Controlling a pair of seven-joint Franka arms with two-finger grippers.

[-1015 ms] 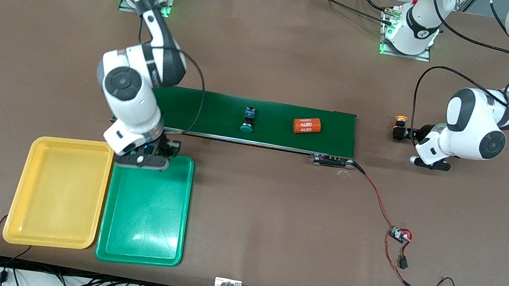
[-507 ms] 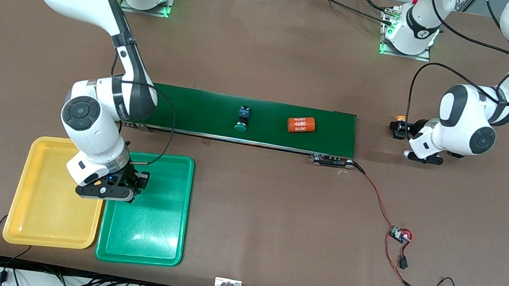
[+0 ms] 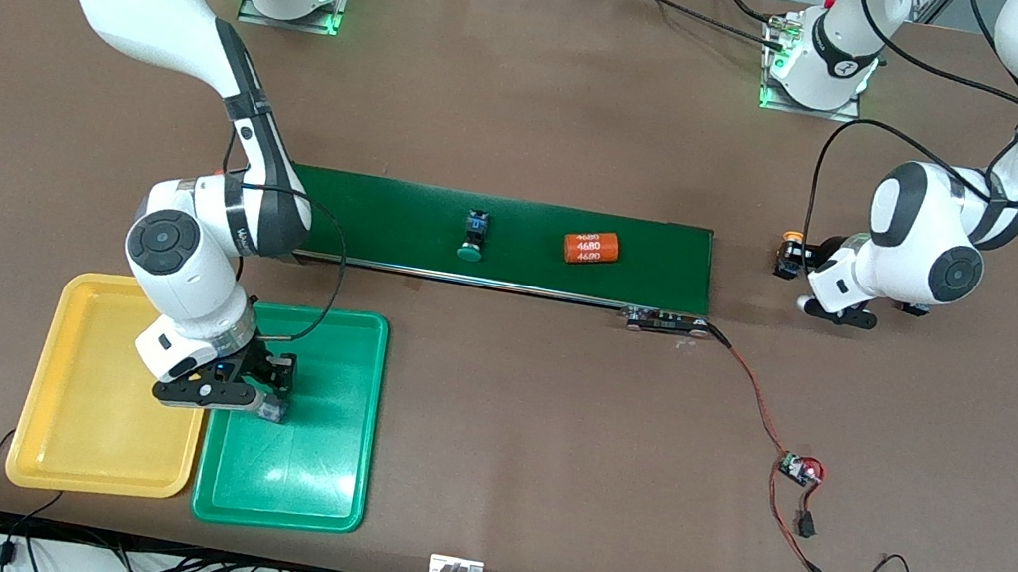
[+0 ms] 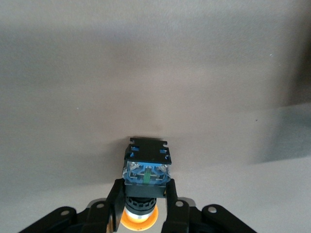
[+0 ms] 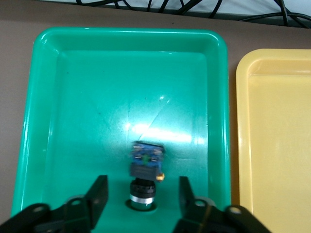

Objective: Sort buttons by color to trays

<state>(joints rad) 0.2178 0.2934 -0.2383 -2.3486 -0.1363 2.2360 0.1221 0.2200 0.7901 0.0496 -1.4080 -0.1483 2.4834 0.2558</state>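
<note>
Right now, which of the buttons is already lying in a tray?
The green-capped button between the right gripper's open fingers lies in the green tray. The other green one rides the conveyor belt; the left gripper holds the yellow-capped one.

Brown table [image 3: 545, 110] bears conveyor belt [image 3: 654, 257], yellow tray [image 3: 41, 448], green tray [image 3: 317, 490].

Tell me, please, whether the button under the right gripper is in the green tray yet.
In. The green button lies on the green tray floor, between the open fingers of the right gripper.

conveyor belt [image 3: 656, 247] | orange cylinder [image 3: 591, 248] on it | circuit board [image 3: 799, 469] with wires
</note>
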